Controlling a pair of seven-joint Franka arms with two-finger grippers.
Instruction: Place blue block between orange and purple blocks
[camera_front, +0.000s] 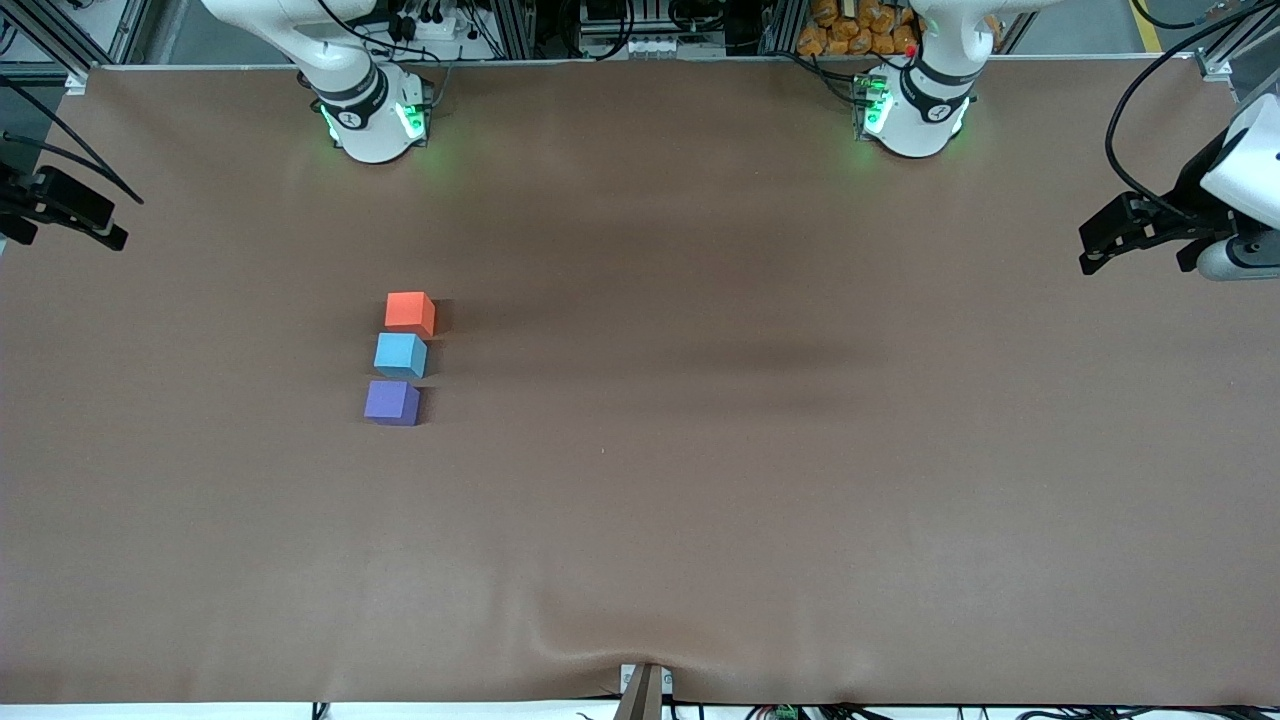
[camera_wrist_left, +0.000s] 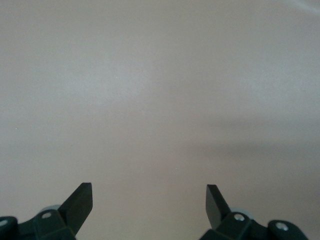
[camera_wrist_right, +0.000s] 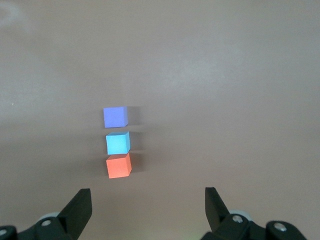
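1. Brown cloth covers the whole table in the front view. Three cubes stand in a short row toward the right arm's end: orange block farthest from the camera, blue block in the middle, purple block nearest. Narrow gaps separate them; none touch. Right gripper hangs at the table edge at the right arm's end, left gripper at the edge at the left arm's end, both well apart from the cubes.
2. Left wrist view: left gripper over bare cloth, jaws spread wide, nothing between them.
3. Right wrist view: right gripper with jaws spread wide and empty. Cubes in line on the cloth: orange block, blue block, purple block, blue between the other two.
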